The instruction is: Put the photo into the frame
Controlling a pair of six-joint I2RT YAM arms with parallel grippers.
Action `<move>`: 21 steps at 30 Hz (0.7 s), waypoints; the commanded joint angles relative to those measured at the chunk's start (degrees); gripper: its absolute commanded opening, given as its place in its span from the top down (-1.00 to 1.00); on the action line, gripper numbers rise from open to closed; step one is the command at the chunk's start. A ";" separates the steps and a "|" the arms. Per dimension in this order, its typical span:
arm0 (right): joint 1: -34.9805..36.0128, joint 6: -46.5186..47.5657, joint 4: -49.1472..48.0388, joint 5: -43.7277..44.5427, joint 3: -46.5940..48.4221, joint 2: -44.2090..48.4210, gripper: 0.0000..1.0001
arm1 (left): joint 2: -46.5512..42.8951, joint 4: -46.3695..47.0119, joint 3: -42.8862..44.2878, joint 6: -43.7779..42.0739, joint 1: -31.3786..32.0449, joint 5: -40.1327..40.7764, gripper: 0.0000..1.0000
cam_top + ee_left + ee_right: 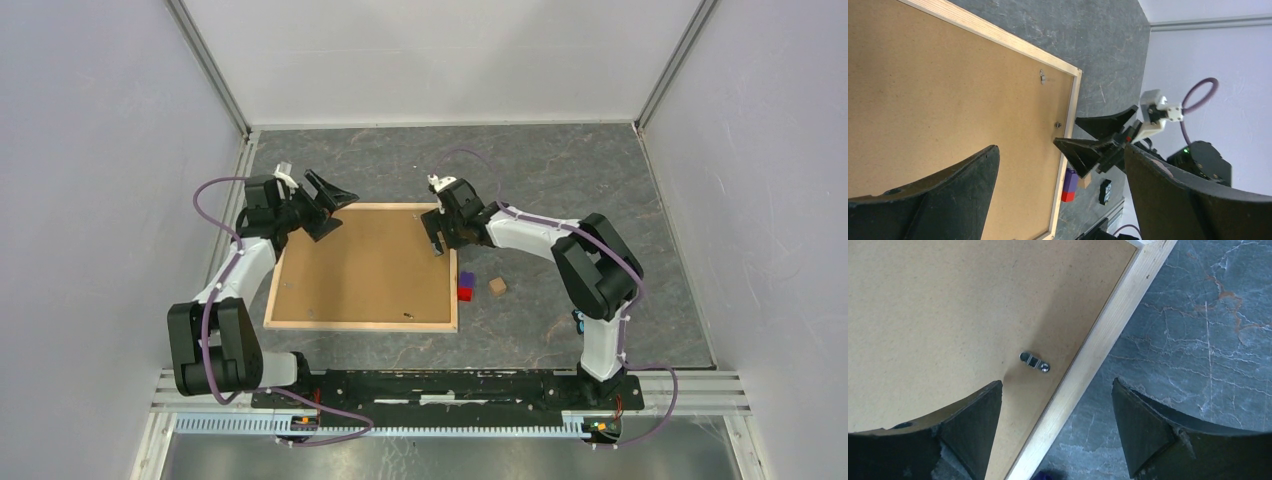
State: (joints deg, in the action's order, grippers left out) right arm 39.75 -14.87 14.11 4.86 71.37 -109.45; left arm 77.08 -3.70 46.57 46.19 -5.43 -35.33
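Note:
The frame [362, 325] lies flat on the table, back side up, with a plain brown backing board [365, 265] filling it. The photo is hidden; no print shows in any view. My left gripper [330, 205] is open and empty above the frame's far left corner. My right gripper [440, 235] is open and empty above the frame's right slat near the far corner. In the right wrist view its jaws [1057, 385] straddle the slat [1098, 340], close to a small metal clip [1034, 361] on the board [948, 305]. The left wrist view shows the board [948, 90], the slat [998, 37] and the right gripper [1066, 131].
A purple and red block [466, 286] and a small wooden cube [497, 286] sit just right of the frame. A small black object [1105, 191] lies near the right arm's base. Another metal clip [409, 316] sits at the frame's near edge. White walls enclose the table.

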 commanded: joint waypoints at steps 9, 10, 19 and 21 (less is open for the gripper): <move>0.90 -3.08 2.43 5.67 8.06 -7.23 -0.34 | -3.22 6.21 -1.03 4.83 0.40 -4.19 -1.00; 1.06 -3.34 2.68 5.82 8.02 -7.26 -0.31 | -3.36 6.25 -1.04 4.87 0.31 -4.28 -1.00; 1.55 -6.29 2.99 7.65 7.80 -7.07 -0.02 | -3.84 6.90 -1.30 5.37 0.35 -4.54 -1.00; 1.61 -7.02 2.98 7.92 8.14 -7.41 0.02 | -3.85 7.04 -1.34 5.48 0.28 -4.55 -1.00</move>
State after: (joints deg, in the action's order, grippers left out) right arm 40.40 -20.40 17.47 11.22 77.78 -114.72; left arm 74.78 0.62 45.56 49.43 -5.30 -38.09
